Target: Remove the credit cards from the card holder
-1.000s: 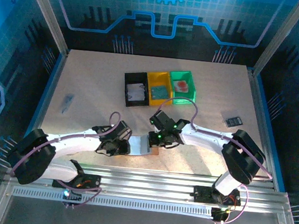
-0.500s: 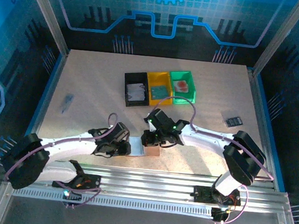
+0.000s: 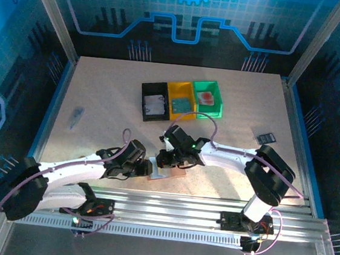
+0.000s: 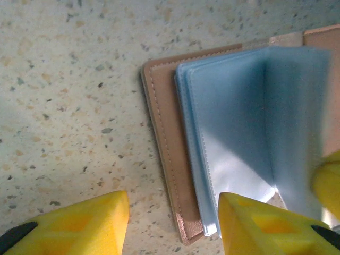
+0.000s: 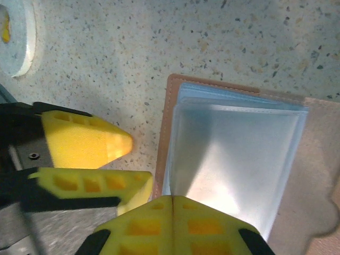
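The card holder lies open on the table near the front edge, tan cover down and pale blue clear pockets up. My right gripper is shut at the pockets' near edge, and one clear leaf stands lifted beside it. My left gripper is open, with the cover's near corner between its fingers: one on the table, one over the pockets. It also appears in the right wrist view. Flat credit cards lie in the bins: pale, teal, reddish.
Black, yellow and green bins stand in a row at mid-table behind the arms. A small dark object lies at the right, a bluish item at the left. Aluminium rails run along the near edge.
My left gripper's jaws have opened wider. My right gripper has shifted a little left, and the card holder is roughly where it was.
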Available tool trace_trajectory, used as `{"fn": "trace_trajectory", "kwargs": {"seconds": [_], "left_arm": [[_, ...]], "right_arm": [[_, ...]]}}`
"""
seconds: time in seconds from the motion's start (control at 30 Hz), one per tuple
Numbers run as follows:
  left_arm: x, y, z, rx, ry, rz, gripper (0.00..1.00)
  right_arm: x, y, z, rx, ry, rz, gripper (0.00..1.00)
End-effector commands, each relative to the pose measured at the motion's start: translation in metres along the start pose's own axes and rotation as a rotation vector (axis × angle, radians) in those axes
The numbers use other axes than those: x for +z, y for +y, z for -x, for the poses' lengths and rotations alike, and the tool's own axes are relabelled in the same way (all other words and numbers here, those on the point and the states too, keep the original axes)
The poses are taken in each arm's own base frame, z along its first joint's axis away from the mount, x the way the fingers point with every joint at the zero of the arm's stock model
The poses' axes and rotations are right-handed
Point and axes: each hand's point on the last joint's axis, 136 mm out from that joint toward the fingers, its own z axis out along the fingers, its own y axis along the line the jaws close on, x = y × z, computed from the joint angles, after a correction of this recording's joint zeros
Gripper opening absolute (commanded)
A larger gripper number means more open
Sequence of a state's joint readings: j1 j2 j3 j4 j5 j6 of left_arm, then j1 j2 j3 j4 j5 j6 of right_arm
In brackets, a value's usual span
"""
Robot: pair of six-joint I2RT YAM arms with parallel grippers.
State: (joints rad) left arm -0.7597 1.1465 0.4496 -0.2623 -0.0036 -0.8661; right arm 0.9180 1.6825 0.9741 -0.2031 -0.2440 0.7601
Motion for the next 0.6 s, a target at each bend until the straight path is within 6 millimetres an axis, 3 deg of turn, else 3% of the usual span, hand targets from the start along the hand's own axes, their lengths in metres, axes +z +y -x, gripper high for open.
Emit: {"fn": "trace_trajectory", "kwargs": {"seconds": [0.0, 0.27, 0.57], "left_arm": [[-0.006, -0.009, 0.002, 0.004, -0.01, -0.034, 0.49], [-0.007, -0.011, 0.003, 0.01, -0.007, -0.032, 0.49], [-0.005, -0.011, 0.002, 0.013, 0.007, -0.03, 0.5]], "right_arm": [[-0.001, -0.01, -0.006, 0.009, -0.013, -0.036, 0.0], [-0.002, -0.022, -0.009, 0.044, -0.006, -0.012, 0.0], [-0.023, -0.029, -0.003, 0.05, -0.04, -0.01, 0.0]]}}
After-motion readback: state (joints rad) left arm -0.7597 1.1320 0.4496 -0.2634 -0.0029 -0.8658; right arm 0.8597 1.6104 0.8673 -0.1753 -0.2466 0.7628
